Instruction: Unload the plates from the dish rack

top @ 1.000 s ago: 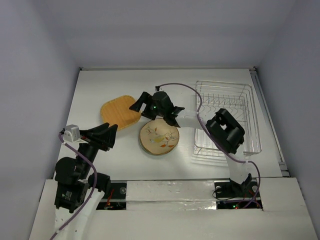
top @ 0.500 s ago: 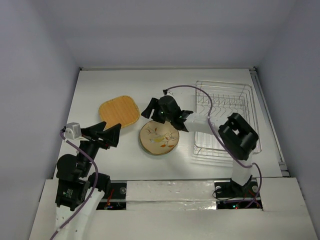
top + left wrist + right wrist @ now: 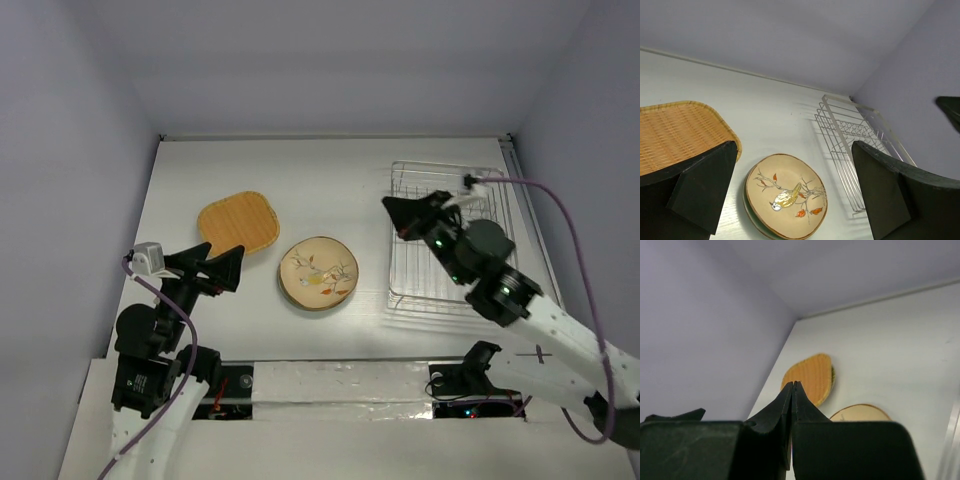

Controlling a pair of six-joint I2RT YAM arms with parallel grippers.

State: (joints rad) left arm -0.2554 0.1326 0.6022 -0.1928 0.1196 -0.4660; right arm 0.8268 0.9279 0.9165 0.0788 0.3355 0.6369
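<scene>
Silver wire dish rack [image 3: 418, 272] sits flat, long sides running near-to-far.

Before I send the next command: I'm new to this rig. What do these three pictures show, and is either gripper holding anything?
The left arm and right arm are robots bolted at the near edge of the table. The wide picture comes from a fixed camera above and behind them; the other two come from a camera on each wrist. On the table lie a rounded-square orange woven plate and a cream floral plate. The wire dish rack stands to their right, with no plates visible in it. The left gripper is open and empty. The right gripper, by the rack, is shut on nothing.
</scene>
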